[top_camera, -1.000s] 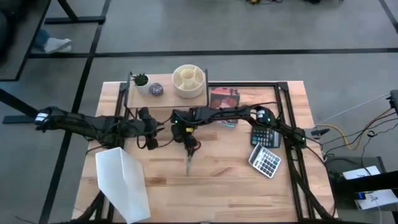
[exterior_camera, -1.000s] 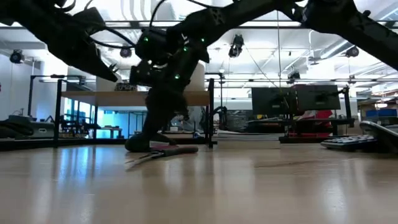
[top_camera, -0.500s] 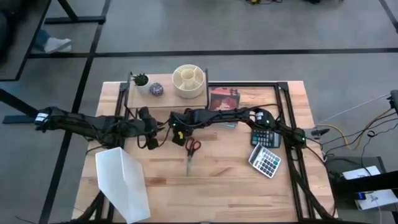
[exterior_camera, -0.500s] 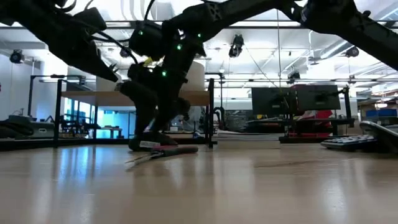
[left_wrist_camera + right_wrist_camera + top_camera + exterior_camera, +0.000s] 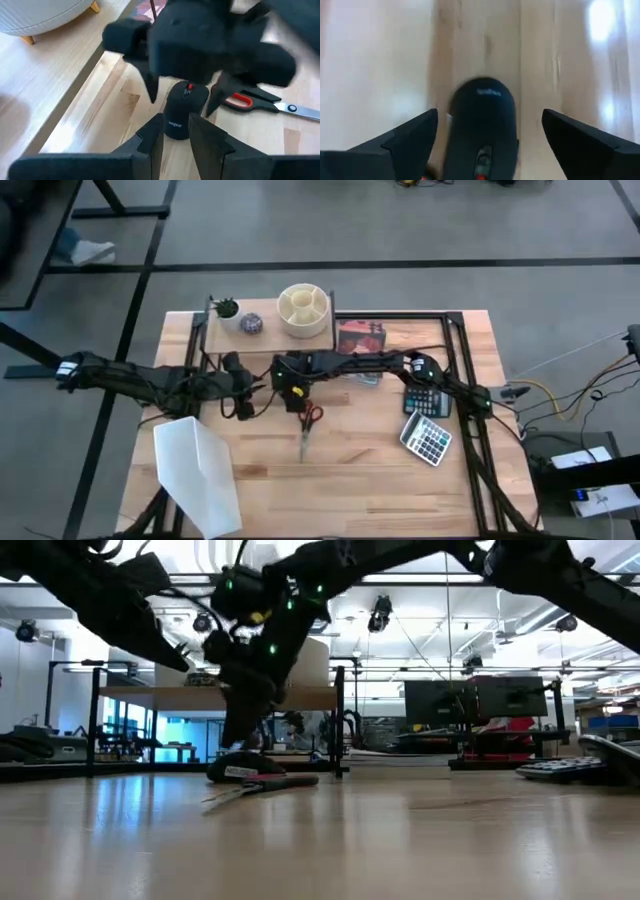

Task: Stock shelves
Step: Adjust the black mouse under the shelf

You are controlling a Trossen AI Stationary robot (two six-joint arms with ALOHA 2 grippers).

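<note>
The right gripper point(image 5: 487, 145) hangs just above a black computer mouse point(image 5: 481, 127), its fingers point(image 5: 407, 140) spread wide to either side of it and touching nothing, so it is released. The mouse lies flat on the desk point(image 5: 360, 470) directly beneath, with a small red mark on its wheel. In the high view this gripper point(image 5: 291, 388) sits near the middle of the desk, and red-handled scissors point(image 5: 307, 425) lie just beside it on the near side, blades pointing away from the shelf. The left gripper point(image 5: 175, 135) waits just to the side, aimed at the same mouse point(image 5: 184, 107), its two fingers close together with a narrow gap and empty. Just behind both grippers stands the shelf point(image 5: 262, 340), a low light-wood board on thin black legs, carrying a small potted plant point(image 5: 226, 308), a small dark round thing point(image 5: 250, 324) and a cream round organiser point(image 5: 302, 309). Beyond the right arm lies a reddish book point(image 5: 361, 337), on the arm's near side lie two calculators point(image 5: 428, 437), and a white file holder point(image 5: 198, 475) stands near the left arm.
</note>
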